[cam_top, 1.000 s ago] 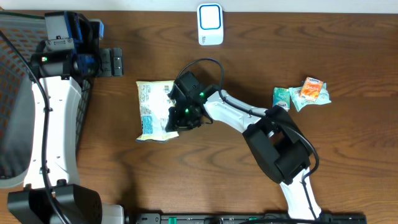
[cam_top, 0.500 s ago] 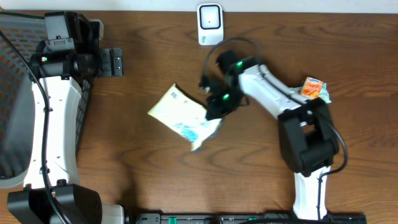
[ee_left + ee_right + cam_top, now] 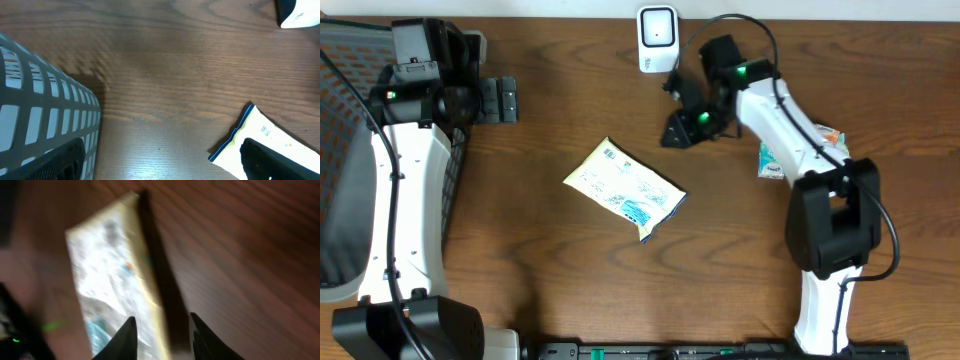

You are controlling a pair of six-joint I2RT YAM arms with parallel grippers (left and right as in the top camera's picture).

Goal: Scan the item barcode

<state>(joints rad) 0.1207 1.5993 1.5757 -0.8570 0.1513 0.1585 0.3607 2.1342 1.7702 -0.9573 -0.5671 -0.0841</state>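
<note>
lying flat on the table (image 3: 550, 270), the snack packet (image 3: 625, 190) sits mid-table, well apart from the white scanner (image 3: 658, 38) at the far edge; its barcode cannot be made out. right gripper (image 3: 161, 327): jaws partly apart, nothing held, near the scanner; left gripper (image 3: 502, 100): jaws wide, empty, off to the side. advised handling: take the packet by one edge, clear of the barcode, then present that face square and steady to the scanner window.

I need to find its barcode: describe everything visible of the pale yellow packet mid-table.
The packet is a flat, pale yellow, plastic-looking pouch with blue print and fine text. It lies on the wooden table, turned diagonally, near the middle, with nothing else touching it. No barcode is legible.
</note>
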